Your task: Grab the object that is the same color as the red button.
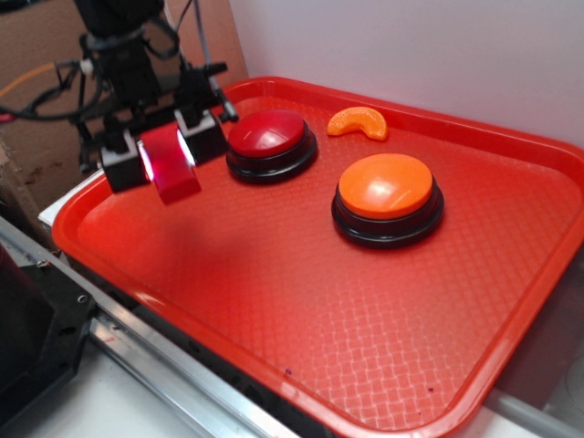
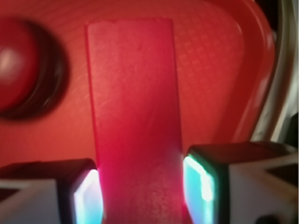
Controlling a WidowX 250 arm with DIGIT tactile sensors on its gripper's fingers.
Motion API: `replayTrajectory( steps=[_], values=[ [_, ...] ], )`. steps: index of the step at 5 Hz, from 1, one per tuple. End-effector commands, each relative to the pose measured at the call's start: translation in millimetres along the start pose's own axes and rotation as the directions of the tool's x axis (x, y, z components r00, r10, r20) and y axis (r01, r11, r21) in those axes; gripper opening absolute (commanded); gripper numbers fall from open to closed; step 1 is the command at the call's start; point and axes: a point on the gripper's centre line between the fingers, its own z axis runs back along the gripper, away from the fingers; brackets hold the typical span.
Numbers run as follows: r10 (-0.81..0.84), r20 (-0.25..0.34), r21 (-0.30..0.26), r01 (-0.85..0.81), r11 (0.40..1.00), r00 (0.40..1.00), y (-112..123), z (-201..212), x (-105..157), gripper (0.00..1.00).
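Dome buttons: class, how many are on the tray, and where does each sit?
2. The red button sits toward the tray's back-left, beside the gripper; the orange button stands nearer the middle. None seems hidden.

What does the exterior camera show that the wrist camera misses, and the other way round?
Only the exterior view shows the orange button, the orange slice-shaped piece and the robot arm above the claw. Only the wrist view shows the glowing pads close up, pressed against the red block's sides. Both show the claw shut on the red block, the red button and the red tray.
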Motion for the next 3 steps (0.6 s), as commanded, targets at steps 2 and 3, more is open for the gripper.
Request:
replayTrajectory(
  steps=[2,3],
  values=[
    [-0.671,-0.063,-0.022,0.671,0.741,0.739,-4,75,-28,0.0],
    [-0.797,-0.03,-0.02,0.797,0.604,0.603,0,81,-31,0.0]
  ],
)
